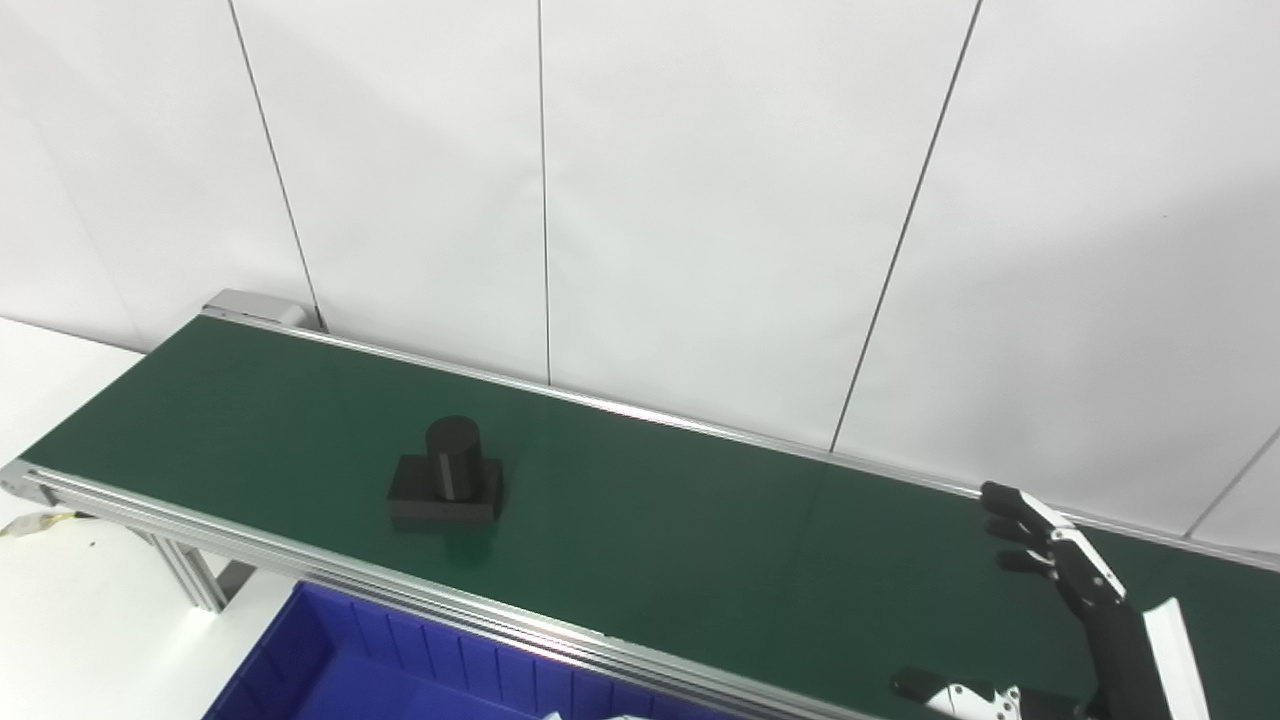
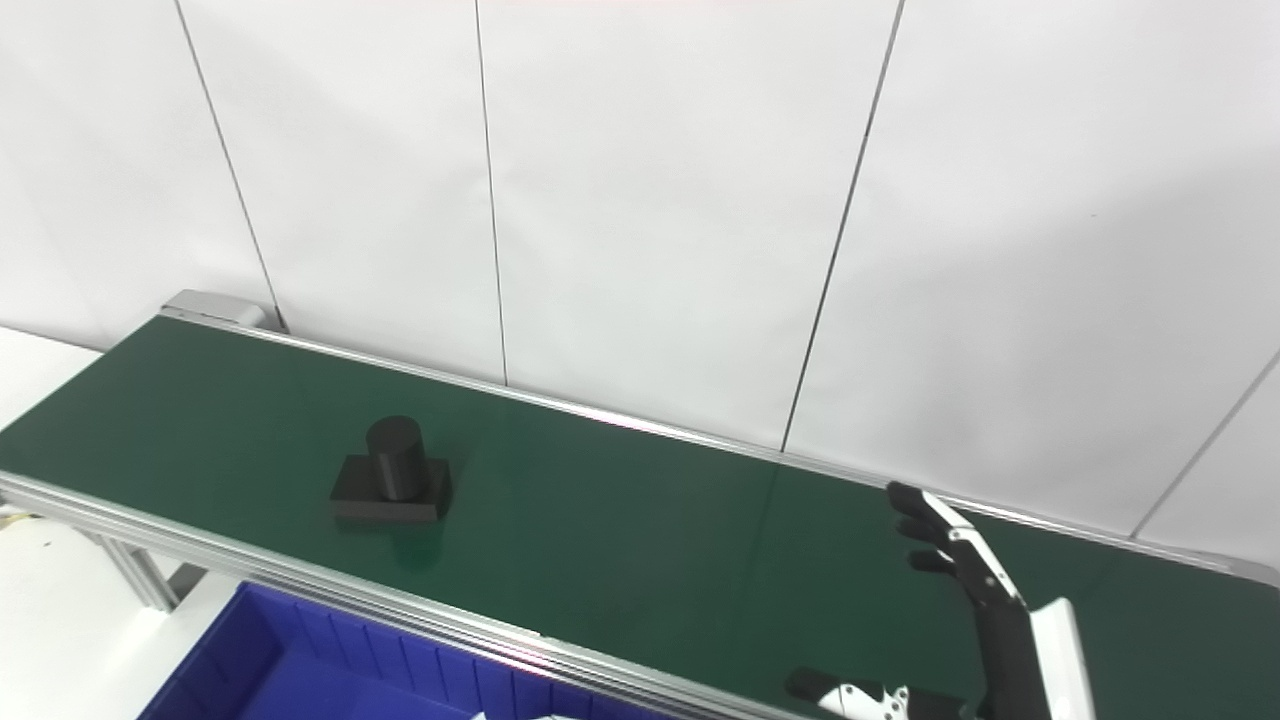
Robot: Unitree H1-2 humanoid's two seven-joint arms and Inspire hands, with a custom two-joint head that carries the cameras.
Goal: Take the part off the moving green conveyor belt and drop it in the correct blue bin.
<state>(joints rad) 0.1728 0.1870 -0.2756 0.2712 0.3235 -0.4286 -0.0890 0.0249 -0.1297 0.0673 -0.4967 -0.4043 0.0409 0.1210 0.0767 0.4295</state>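
A black part (image 1: 447, 479), a short cylinder standing on a square base, sits upright on the green conveyor belt (image 1: 650, 520), left of the belt's middle and about midway between its front and back edges. My right hand (image 1: 1075, 615) is raised over the right end of the belt, fingers (image 1: 1040, 540) spread apart and thumb held low, open and empty. It is far to the right of the part. The same hand shows in the right eye view (image 2: 975, 610). My left hand is not in view.
A blue bin (image 1: 400, 670) stands below the belt's front rail at the bottom left, something white showing at its lower edge. White wall panels run close behind the belt. The belt's aluminium frame and leg (image 1: 190, 570) are at the left end.
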